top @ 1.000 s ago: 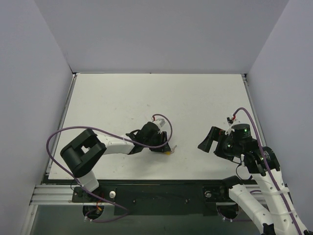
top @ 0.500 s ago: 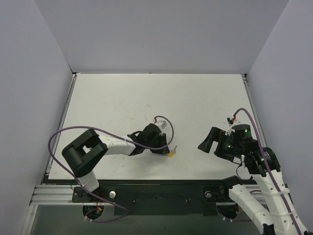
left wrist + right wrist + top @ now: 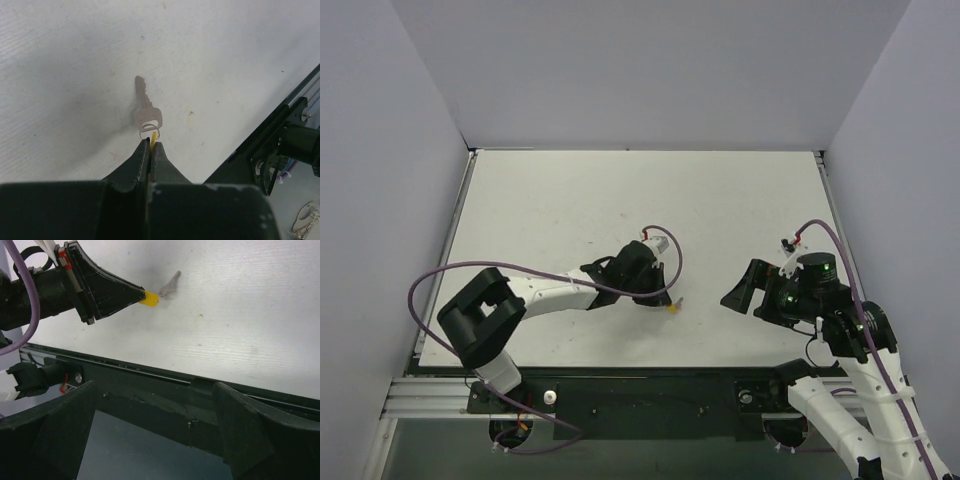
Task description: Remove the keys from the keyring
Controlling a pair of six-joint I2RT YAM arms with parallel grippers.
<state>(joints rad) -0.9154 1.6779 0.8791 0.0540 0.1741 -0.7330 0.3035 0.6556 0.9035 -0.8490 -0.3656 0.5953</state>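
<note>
While the left end effector [image 3: 151, 146] clamps the keyring [image 3: 153, 136]:
Keyring: yellow, lengthwise between the fingertips, tip poking out.
Key [image 3: 146, 107]: on the ring, head nearest, shaft pointing straight away, well in from the bench's [image 3: 570, 200] front edge.
Right end effector [image 3: 738, 292]: jaws spread, empty, well apart.

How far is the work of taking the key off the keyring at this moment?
Done: the left end effector is shut on the yellow keyring. In hand: that grip, with the silver key attached just past the tips. Left: the key is not yet off the ring, and the right end effector is open, apart to the right, touching nothing.
</note>
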